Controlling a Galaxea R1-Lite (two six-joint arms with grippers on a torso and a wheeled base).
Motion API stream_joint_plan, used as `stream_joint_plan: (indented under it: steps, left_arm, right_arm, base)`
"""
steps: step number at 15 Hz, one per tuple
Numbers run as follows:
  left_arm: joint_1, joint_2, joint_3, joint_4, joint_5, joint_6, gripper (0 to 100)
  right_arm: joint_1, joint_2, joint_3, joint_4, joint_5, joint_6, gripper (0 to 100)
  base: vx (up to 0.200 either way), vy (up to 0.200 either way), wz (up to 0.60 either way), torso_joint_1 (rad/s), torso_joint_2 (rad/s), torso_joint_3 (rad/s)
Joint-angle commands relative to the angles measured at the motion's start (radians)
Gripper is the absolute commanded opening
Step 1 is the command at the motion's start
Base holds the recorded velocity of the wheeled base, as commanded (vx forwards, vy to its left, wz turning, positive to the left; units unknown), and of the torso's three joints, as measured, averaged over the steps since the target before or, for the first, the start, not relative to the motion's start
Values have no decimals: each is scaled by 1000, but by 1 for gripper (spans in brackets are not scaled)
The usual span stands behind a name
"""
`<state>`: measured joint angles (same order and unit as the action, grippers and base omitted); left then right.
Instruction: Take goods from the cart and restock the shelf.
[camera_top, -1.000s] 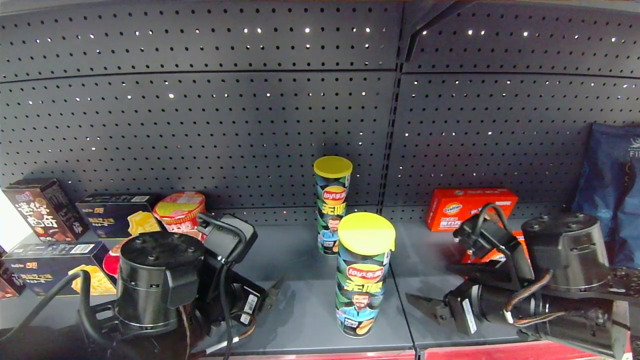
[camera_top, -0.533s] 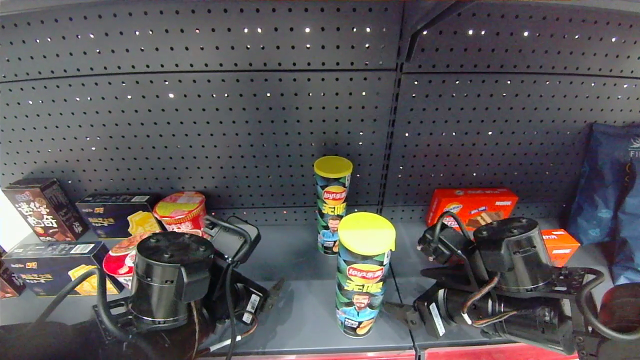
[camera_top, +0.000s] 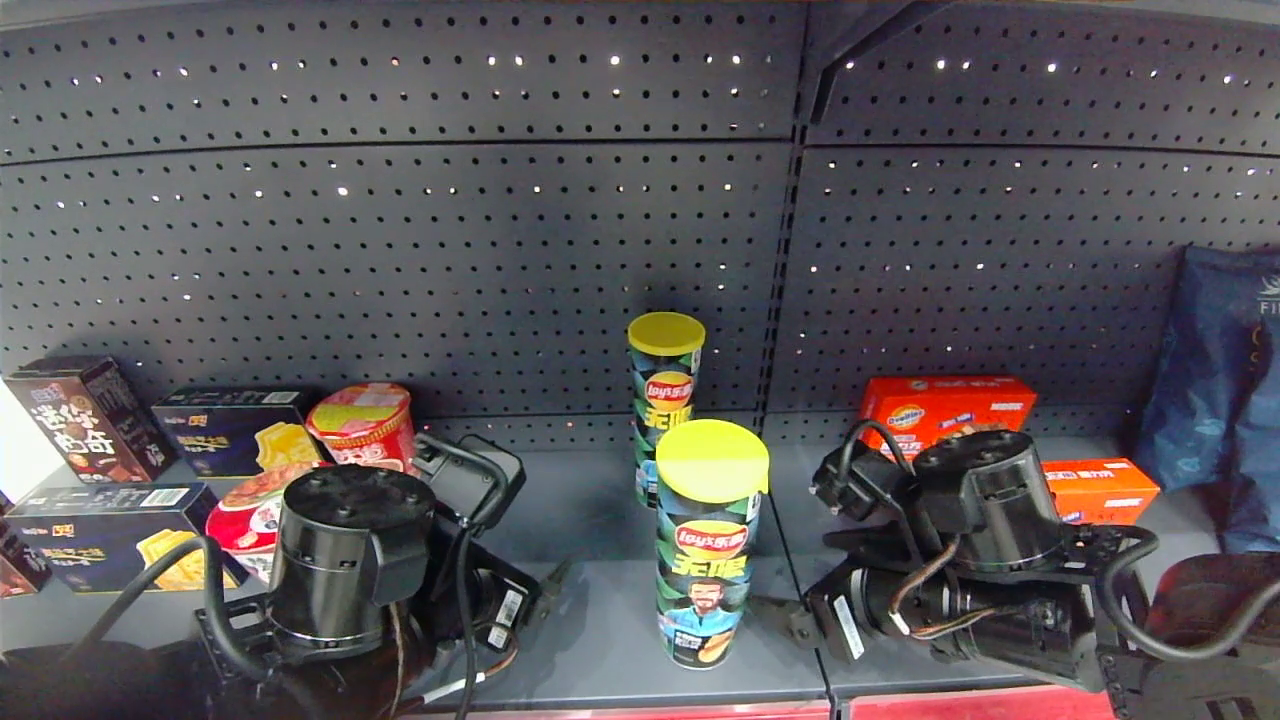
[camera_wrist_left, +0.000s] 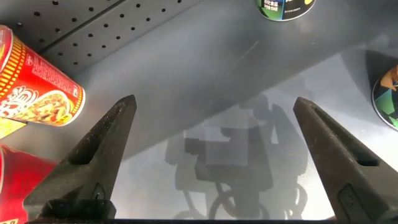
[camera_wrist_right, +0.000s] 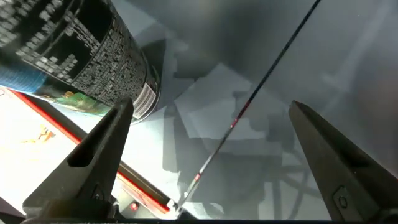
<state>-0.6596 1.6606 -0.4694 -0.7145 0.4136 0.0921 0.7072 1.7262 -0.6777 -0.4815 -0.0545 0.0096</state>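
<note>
While the can (camera_top: 708, 560) stands upright at the front of the shelf (camera_top: 600, 600), just beside the released right jaws, left jaws also released, placing seems unfinished; next, push it carefully left into line with the back can without tipping it.

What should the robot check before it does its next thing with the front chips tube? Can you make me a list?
1. Front chip can standing upright on the shelf: ok.
2. Right gripper open and empty: ok.
3. Front chip can lined up between the right gripper's fingers: not ok, it sits off to one side.
4. Right gripper touching the can: cannot tell.
5. Left gripper open, holding nothing: ok.
6. Back chip can upright behind the front one, with a gap between them: ok.
</note>
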Motion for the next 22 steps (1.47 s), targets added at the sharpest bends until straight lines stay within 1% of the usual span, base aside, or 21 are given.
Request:
stream_joint_plan:
  steps: [1,14,22]
  left_arm:
    - [0,2,-2,0,1,0,100]
    - [-2,4,0,-2,1,0,100]
    - [-3,5,5,-2,1,0,100]
  right_arm:
    - [5,4,-5,0,-1,0,100]
    - [35,36,-34,-2,-1,1,100]
    - [28,43,-37,-3,-1,1,100]
  base:
    - [0,0,0,0,0,0]
    - [0,0,0,0,0,0]
    - [0,0,0,0,0,0]
